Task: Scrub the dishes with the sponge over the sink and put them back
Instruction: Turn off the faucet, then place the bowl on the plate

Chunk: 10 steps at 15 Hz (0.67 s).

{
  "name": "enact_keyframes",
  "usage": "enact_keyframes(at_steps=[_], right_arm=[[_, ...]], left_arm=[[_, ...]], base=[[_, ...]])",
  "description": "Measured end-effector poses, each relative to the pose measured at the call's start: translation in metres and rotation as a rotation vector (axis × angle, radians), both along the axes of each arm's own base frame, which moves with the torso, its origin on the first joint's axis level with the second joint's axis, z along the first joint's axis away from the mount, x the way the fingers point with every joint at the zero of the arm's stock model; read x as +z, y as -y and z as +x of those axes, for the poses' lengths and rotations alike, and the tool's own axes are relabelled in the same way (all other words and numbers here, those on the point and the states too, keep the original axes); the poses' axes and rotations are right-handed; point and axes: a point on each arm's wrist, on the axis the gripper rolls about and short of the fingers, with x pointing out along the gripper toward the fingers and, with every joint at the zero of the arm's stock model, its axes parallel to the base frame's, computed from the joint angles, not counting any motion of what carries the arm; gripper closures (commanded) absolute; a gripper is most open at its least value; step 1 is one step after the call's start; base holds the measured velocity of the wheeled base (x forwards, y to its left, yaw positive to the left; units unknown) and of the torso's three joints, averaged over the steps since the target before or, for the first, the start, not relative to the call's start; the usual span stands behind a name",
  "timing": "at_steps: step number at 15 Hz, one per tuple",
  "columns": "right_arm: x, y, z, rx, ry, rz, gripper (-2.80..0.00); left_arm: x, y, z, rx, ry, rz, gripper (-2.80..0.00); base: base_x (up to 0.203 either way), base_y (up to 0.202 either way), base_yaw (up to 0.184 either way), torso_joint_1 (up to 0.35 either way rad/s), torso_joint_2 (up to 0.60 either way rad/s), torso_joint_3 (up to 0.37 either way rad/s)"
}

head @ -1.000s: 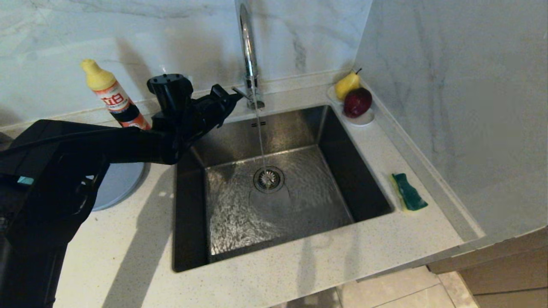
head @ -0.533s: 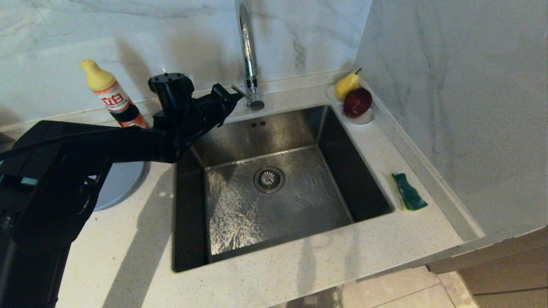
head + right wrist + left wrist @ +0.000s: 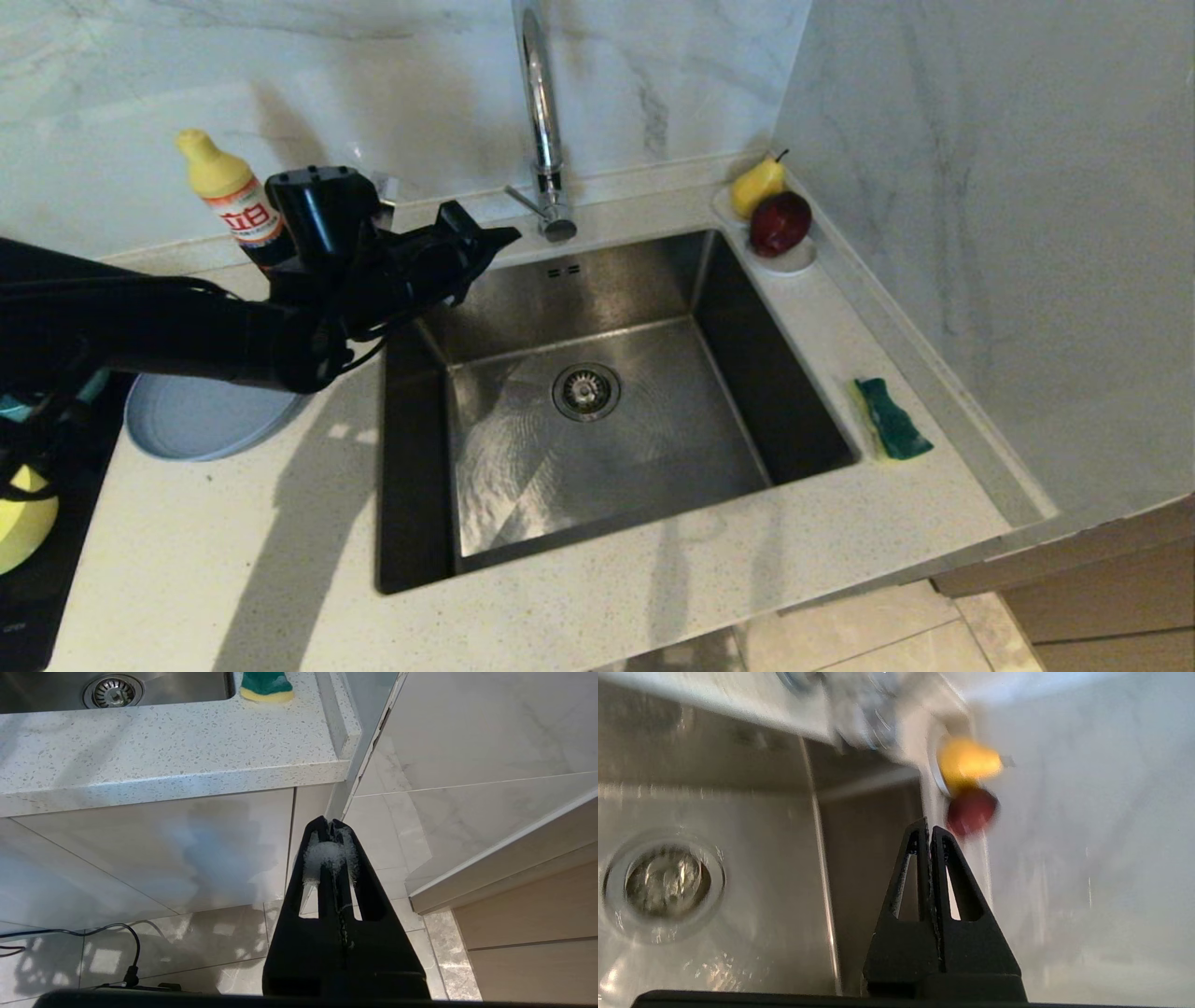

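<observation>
Your left gripper (image 3: 499,235), clenched on nothing, hangs over the sink's (image 3: 411,523) back-left corner, so the plate (image 3: 201,425) lies nearer, behind on the desk (image 3: 243,560), while the sponge (image 3: 892,420) sits across the basin.

My sponge (image 3: 892,418) lies flat, green side up, on the counter right of the sink (image 3: 597,411) (wet, bare basin). Grey-blue plate (image 3: 201,425) flat at its left; yellow bowl (image 3: 23,523) beyond.
</observation>
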Motion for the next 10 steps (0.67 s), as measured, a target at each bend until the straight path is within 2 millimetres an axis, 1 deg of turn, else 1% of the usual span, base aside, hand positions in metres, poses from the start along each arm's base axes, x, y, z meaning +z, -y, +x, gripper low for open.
enact_keyframes(at_steps=[2,3,5,8,10], right_arm=[[0.000,0.000,0.000,0.000,0.000,0.000,0.00],[0.000,0.000,0.000,0.000,0.000,0.000,0.00],[0.000,0.000,0.000,0.000,0.000,0.000,0.00],[0.000,0.000,0.000,0.000,0.000,0.000,0.00],[0.000,0.000,0.000,0.000,0.000,0.000,0.00]], left_arm=[[0.007,-0.008,-0.040,0.004,0.011,0.059,0.00],[0.015,-0.014,-0.062,0.021,0.035,0.098,0.00],[0.027,-0.029,-0.107,0.096,0.085,0.208,0.00],[0.028,-0.053,-0.175,0.324,0.153,0.461,0.00],[0.029,-0.066,-0.221,0.466,0.186,0.533,0.00]], base=[[0.000,0.000,0.000,0.000,0.00,0.000],[0.000,0.000,0.000,0.000,0.00,0.000],[0.000,0.000,0.000,0.000,0.00,0.000],[0.000,0.000,0.000,0.000,0.00,0.000],[0.000,0.000,0.000,0.000,0.00,0.000]])
